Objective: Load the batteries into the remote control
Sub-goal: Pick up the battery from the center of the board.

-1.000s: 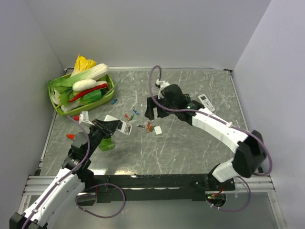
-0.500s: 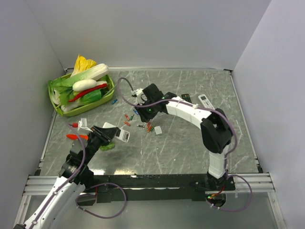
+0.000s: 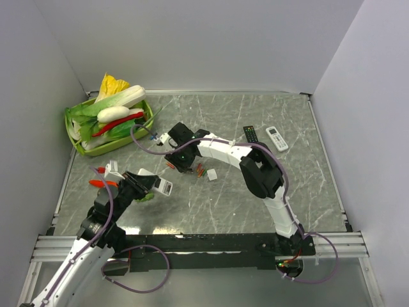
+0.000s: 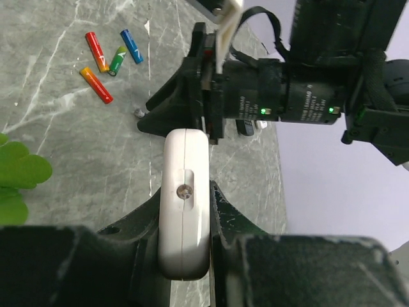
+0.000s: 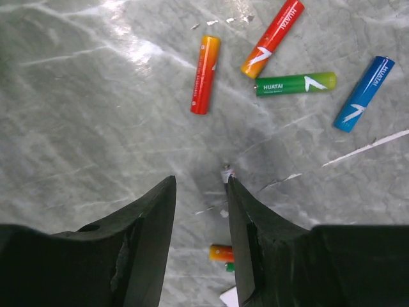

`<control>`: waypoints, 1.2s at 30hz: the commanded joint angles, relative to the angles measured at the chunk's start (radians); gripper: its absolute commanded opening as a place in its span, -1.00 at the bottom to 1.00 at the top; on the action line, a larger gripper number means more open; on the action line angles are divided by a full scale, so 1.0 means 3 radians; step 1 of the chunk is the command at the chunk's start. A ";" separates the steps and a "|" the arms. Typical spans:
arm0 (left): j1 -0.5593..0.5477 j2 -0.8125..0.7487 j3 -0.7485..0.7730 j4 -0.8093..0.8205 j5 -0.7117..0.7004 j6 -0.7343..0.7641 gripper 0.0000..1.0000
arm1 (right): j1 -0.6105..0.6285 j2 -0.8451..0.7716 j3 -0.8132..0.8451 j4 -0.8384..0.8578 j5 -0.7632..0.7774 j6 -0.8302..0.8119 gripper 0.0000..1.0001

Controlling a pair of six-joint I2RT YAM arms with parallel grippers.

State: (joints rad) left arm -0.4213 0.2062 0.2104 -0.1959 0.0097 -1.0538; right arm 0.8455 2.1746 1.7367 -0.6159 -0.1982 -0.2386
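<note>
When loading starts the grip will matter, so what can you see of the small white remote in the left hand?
The remote control is a small, round-cornered block of smooth white plastic. The face towards the wrist camera has an oblong recess with a screw in it. It is clamped between the black fingers of the left hand. It appears to be held clear of the table, touching nothing else. In the top view its front looks white. An open battery bay shows near its far end.
</note>
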 commanded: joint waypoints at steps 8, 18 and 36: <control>-0.0002 0.0110 0.0214 0.0106 -0.0022 0.0164 -0.97 | 0.0035 0.0206 0.0301 -0.0197 0.0395 -0.0207 -0.15; -0.0002 0.0136 0.0224 0.0121 -0.0022 0.0179 -0.96 | 0.0060 0.0314 0.0327 -0.0217 0.0374 -0.0253 -0.30; -0.0002 0.0269 0.0143 0.0489 -0.0017 0.0056 -0.96 | 0.0035 -0.0267 0.0015 0.0012 0.0287 -0.0049 -1.00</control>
State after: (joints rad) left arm -0.4213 0.2722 0.2306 -0.1646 0.0097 -1.0153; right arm 0.8597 2.2414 1.7863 -0.6563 -0.0990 -0.2985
